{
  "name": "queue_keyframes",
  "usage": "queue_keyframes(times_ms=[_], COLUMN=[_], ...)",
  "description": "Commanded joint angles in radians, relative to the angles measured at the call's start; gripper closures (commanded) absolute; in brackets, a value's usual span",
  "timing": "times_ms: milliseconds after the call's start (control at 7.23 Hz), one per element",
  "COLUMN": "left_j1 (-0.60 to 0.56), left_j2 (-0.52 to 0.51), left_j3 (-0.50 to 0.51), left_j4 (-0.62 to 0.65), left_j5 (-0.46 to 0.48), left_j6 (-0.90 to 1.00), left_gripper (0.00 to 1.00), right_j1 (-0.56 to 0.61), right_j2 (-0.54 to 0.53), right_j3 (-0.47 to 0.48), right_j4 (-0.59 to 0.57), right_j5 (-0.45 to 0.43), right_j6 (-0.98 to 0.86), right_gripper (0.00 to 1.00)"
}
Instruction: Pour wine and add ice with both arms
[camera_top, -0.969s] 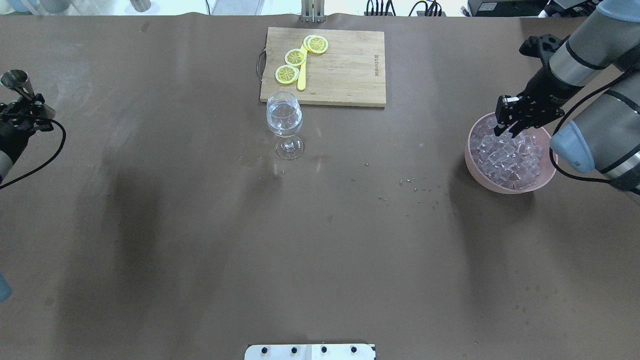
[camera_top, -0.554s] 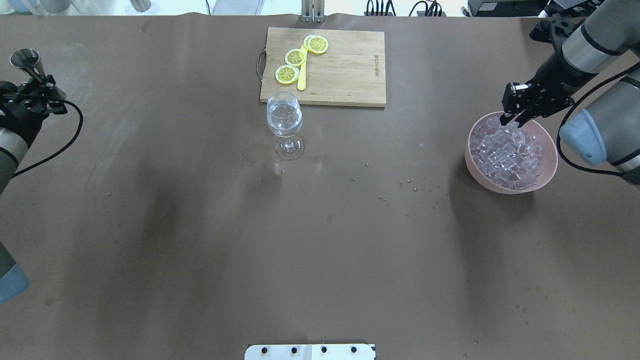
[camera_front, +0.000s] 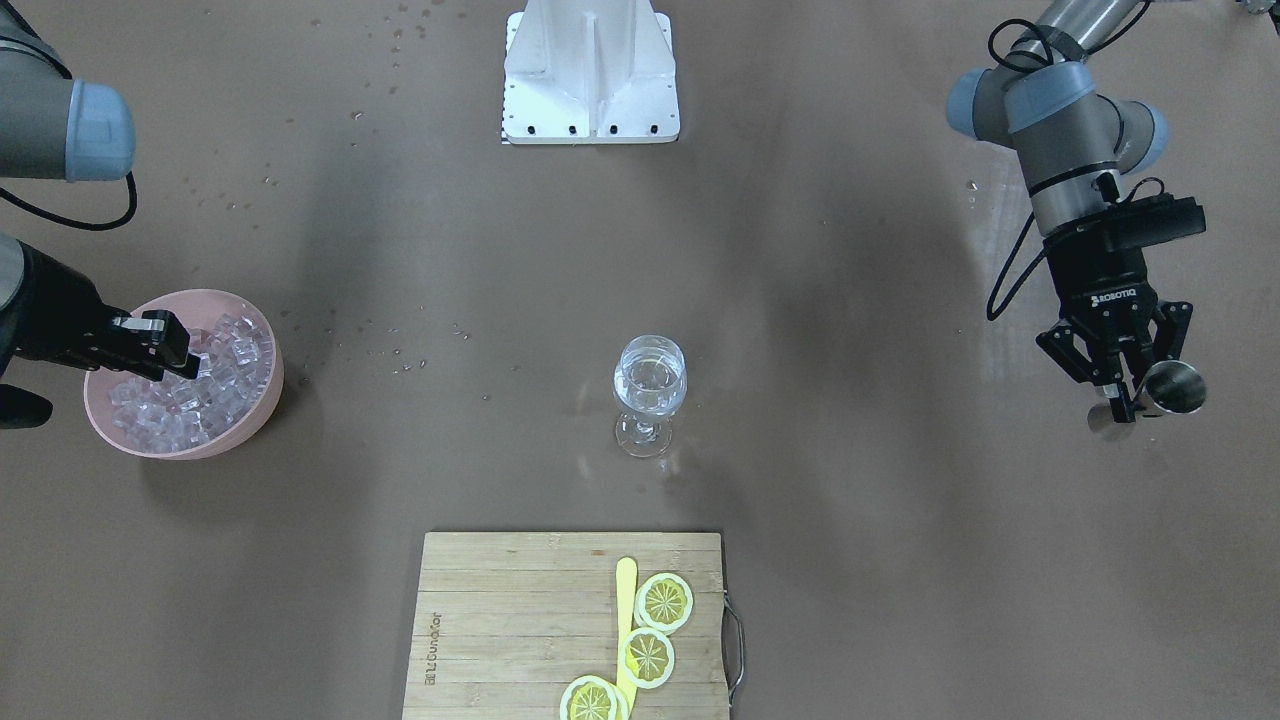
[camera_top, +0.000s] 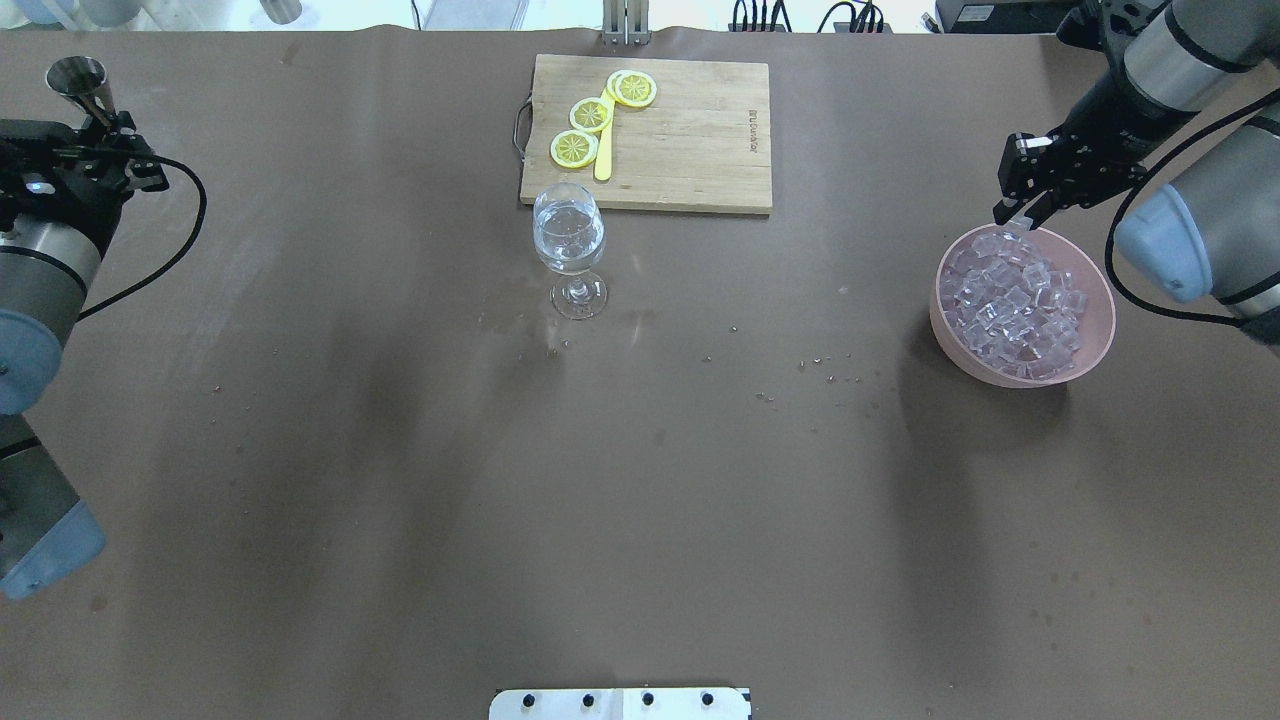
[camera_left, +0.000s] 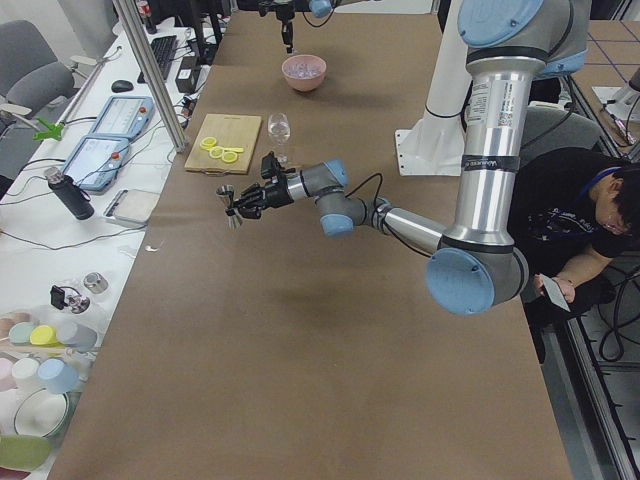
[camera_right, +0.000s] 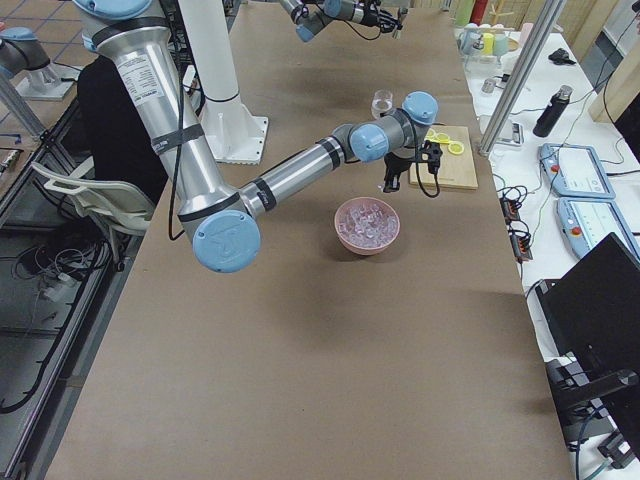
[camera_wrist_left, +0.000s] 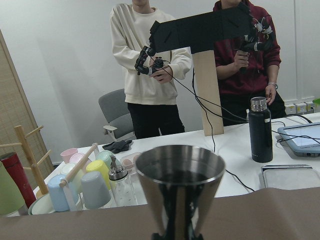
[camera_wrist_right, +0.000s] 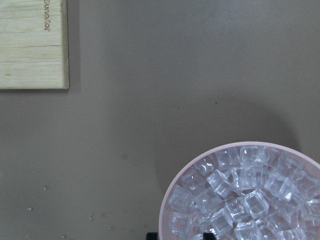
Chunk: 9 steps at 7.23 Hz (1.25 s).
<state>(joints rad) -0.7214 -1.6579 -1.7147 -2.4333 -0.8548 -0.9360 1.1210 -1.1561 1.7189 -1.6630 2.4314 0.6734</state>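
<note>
While the ice (camera_top: 1015, 305) sits heaped in its pink bowl (camera_top: 985, 374) on the worktop (camera_top: 640, 500), I judge the job about midway: the wine glass (camera_top: 568, 240) holds something clear, my left arm (camera_front: 1065, 140) pinches a steel jigger (camera_front: 1175, 388) in its jaws, and the right arm (camera_top: 1140, 85) hangs over the bowl's far rim; whether its jaws grip a cube, I cannot tell
</note>
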Motion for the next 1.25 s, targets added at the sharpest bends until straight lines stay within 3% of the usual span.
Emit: queue_keyframes(times_ms=[0,138,554,1107], left_j1=[0.005,0.007,0.175,0.278], left_j2=[-0.058,-0.121,-0.308,-0.323], left_j3=[-0.005,0.003,0.009,-0.040], left_j4=[0.081,0.132,0.333,0.335], left_j5=[-0.003,-0.006,0.003,0.134], left_j6=[-0.003,-0.001,0.002,0.003], left_gripper=[0.94,0.94,0.94,0.95], right_j1=[0.000,0.000,0.008,0.013], right_j2=[0.015,0.021,0.021,0.024], right_j3=[0.005,0.010,-0.011,-0.018], right_j4=[-0.008,-0.011,-0.029,-0.029], right_j5=[-0.005,-0.006,-0.052,-0.068], right_j6=[0.000,0.000,-0.081,-0.087], right_gripper=[1.00,1.00,1.00,1.00])
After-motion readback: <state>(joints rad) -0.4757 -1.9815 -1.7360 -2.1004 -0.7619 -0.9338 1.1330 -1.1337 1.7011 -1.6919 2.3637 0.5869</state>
